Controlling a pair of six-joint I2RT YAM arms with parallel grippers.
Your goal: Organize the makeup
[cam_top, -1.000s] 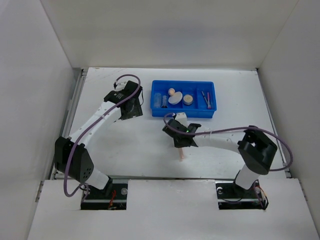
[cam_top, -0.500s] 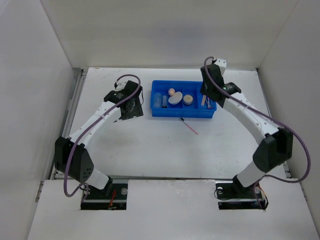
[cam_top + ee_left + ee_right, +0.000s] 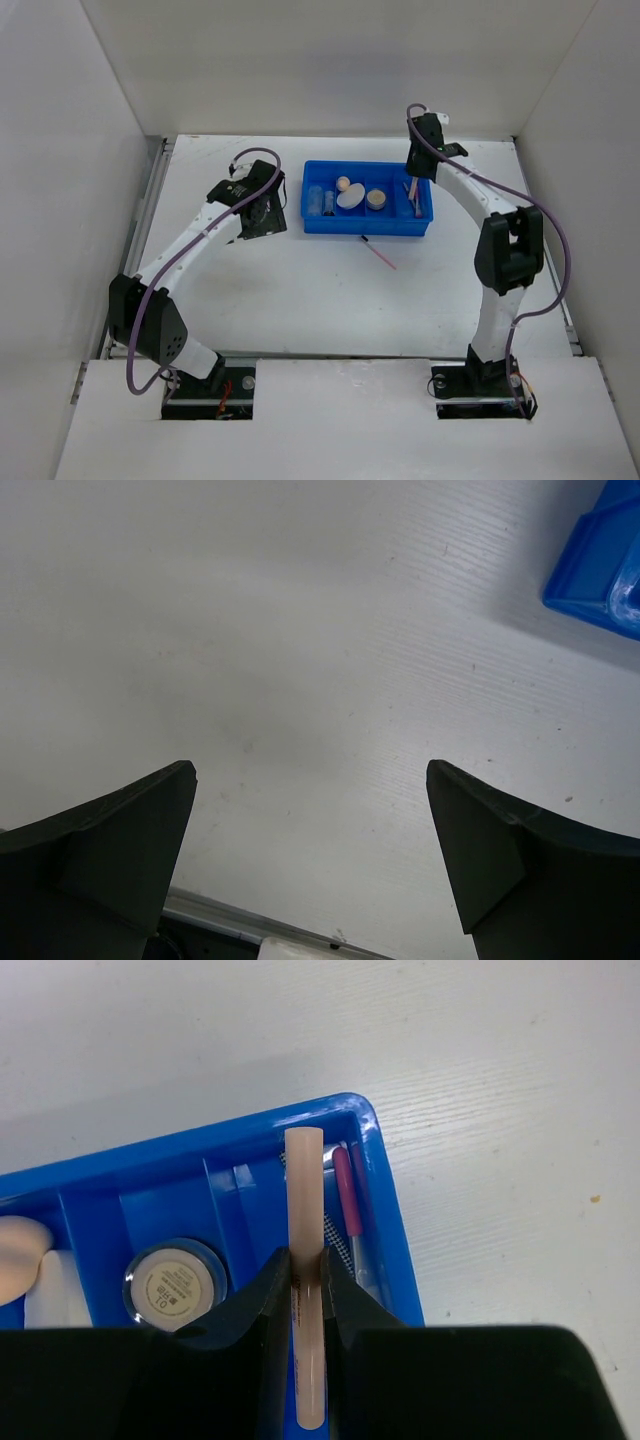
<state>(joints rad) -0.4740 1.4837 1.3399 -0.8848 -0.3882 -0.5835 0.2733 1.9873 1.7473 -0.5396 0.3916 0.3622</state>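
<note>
Top external: right gripper (image 3: 414, 178) over the right end compartment of the blue tray (image 3: 365, 229). One pink pencil (image 3: 381, 256) lies loose on the table (image 3: 300, 290) near the tray's front, and the left gripper (image 3: 262, 216) waits beside the tray's left end. Left wrist: jaws wide apart, nothing between them, bare table below. Right wrist: jaws closed tight on the peach pencil (image 3: 304, 1175), held lengthwise above the pencil compartment, evidently for release there.

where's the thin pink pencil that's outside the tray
Top view: the thin pink pencil lies on the white table in front of the blue plastic tray, just right of its middle.
</note>
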